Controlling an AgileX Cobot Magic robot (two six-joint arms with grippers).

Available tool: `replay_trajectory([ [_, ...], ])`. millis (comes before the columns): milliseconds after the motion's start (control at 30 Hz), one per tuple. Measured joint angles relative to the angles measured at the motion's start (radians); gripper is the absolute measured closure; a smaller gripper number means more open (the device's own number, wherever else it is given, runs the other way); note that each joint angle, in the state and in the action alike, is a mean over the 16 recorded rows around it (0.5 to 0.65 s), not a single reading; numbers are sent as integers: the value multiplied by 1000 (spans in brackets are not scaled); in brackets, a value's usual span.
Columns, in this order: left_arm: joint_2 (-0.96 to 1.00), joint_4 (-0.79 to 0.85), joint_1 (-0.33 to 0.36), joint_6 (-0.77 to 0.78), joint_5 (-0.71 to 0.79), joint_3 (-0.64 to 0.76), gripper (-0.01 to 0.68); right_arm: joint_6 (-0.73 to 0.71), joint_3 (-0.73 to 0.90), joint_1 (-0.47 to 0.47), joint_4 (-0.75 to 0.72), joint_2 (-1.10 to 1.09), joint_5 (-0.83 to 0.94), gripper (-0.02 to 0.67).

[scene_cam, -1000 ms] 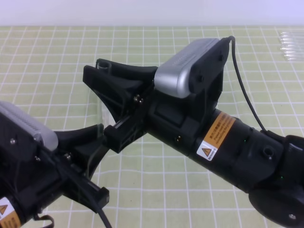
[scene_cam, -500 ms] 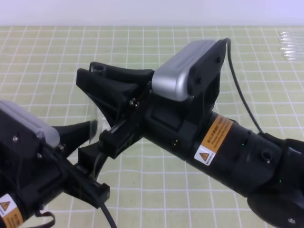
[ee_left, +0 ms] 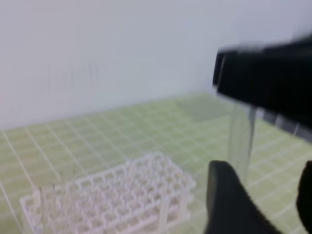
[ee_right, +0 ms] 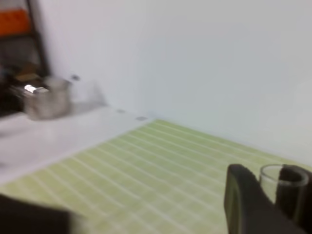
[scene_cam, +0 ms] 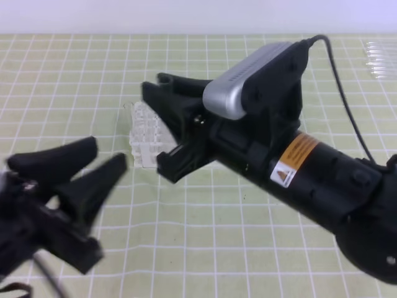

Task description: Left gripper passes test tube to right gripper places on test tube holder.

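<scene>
While right hand (scene_cam: 162, 131) overhangs test tube holder (scene_cam: 144, 133), spare tubes (scene_cam: 377, 59) far right.

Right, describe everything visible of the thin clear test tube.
The thin clear test tube is a colourless, glass-like, nearly see-through cylinder. In the left wrist view it hangs roughly upright, its upper part clamped in the black two-finger right gripper, its lower end disappearing behind a black finger of the left gripper, whose jaws stand apart. The right wrist view shows its open round rim between the dark jaws. It hangs beside the white lattice rack, not in it.
</scene>
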Motion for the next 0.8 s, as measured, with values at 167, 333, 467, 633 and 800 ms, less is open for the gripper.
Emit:
replay_trajectory([
  [167,-101,-42,0,40,11,12,540,-129,0,-61,82,-3,14,552],
  [333,-207,-180,0,189,46,39,639,-215,0,-109,139,1,5,552],
  [467,-282,-357,0,393,99,62,662,-246,0,-133,166,17,-17,552],
  [633,-374,-627,0,685,216,86,673,-249,0,-141,171,47,-44,552],
  [800,-482,-854,0,922,327,91,675,-247,0,-142,169,77,-68,552],
])
